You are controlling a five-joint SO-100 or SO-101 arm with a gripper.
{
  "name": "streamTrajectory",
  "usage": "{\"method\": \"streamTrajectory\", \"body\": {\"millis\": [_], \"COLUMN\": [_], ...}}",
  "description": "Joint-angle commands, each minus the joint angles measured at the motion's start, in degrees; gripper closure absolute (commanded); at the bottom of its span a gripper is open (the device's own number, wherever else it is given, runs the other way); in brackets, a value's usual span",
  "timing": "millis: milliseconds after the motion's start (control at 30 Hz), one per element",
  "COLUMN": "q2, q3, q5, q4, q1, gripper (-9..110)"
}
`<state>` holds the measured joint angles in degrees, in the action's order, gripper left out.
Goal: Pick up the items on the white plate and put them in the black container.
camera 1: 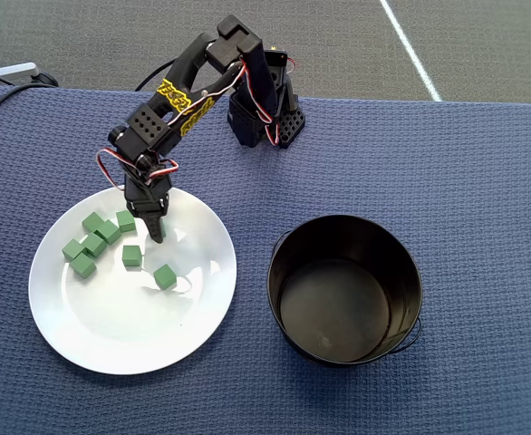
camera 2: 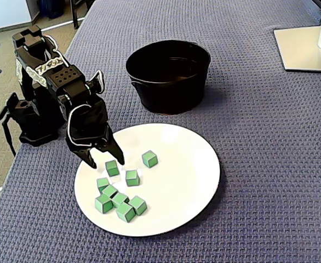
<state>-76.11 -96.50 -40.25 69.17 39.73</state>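
The black arm reaches down from its base at the back of the desk (camera 1: pixel 483 163), which is covered by a blue woven cloth, and its tool (camera 2: pixel 104 162) is lowered onto the far-left part of the white plate (camera 2: pixel 188 192) as the fixed view shows it. The tool's two dark fingers (camera 2: pixel 118 156) are spread apart, released, and one green cube (camera 2: pixel 112 167) sits between their tips on the plate surface; the fixed view does not show clearly whether either finger touches it. In the overhead view the tool (camera 1: pixel 156 228) hangs over the upper middle of the plate (camera 1: pixel 111 344), and the cube under it is mostly hidden by the fingers. The other cubes all lie on the plate: a single one (camera 1: pixel 165 276) toward the centre, another (camera 1: pixel 131 256) just left of it, one (camera 1: pixel 126 220) right beside the tool, and a tight cluster of five (camera 1: pixel 88 241) near the plate's left edge, some touching each other. The black bucket (camera 1: pixel 344 288) stands upright to the right of the plate in the overhead view, close to it but apart, and its shiny inside holds no cubes. A grey monitor foot (camera 2: pixel 305 46) shows at the far right corner of the fixed view.
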Motion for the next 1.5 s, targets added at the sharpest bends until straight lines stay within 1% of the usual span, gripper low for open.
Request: {"method": "streamTrajectory", "body": {"millis": [0, 367, 667, 767, 900, 1100, 1167, 1267, 1333, 1400, 1467], "q2": [-0.6, -0.2, 4.7, 4.7, 4.5, 2.0, -1.1, -10.5, -19.5, -27.2, -33.0], "q3": [2.5, 3.8, 8.2, 8.2, 8.1, 4.9, 3.9, 3.5, 4.6, 8.3, 13.5], "q5": [1.1, -1.5, -3.0, -2.3, -1.8, 0.0, 0.6, 1.8, 3.1, 5.0, 8.3], "q4": [-0.4, -0.6, -0.3, -0.8, -0.9, -2.5, -1.3, 3.7, 7.8, 12.0, 15.3], "q1": [-1.1, -0.7, 1.1, 0.8, 0.0, -1.1, -1.9, -4.8, -9.1, -16.3, -25.6], "gripper": [79, 80, 82, 86, 101, 101, 101, 101, 101, 102, 102]}}
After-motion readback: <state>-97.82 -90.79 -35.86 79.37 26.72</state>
